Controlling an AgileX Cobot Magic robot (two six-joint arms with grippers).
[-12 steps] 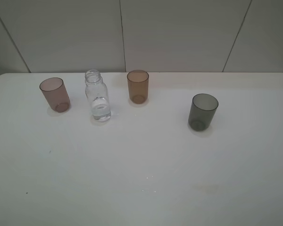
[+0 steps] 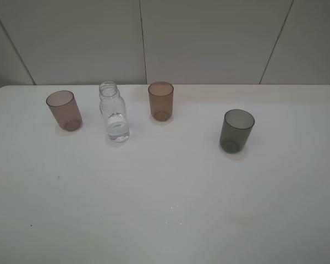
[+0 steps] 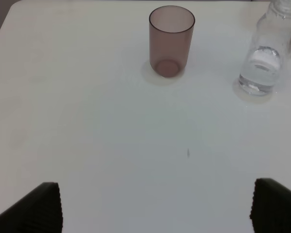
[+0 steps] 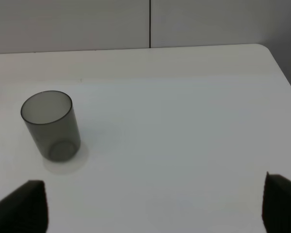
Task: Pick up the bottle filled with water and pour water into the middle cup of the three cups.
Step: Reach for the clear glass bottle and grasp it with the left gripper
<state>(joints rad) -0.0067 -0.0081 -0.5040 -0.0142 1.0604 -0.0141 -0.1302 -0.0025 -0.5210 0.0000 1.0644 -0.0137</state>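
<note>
In the upper left of the high view, the bottle [image 2: 114,113] stands upright between the pinkish cup [image 2: 64,110] and the middle cup [image 2: 160,101], part-filled, so probably light, slick and squashable; my left claw [image 3: 157,208], spread wide and empty, should grip its straight body gently.

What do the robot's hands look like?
Only fingertips show. The left gripper and the right gripper each have two black, blocky fingers with fine ridges along the inner edges. No cables, markings or arms are visible.
</note>
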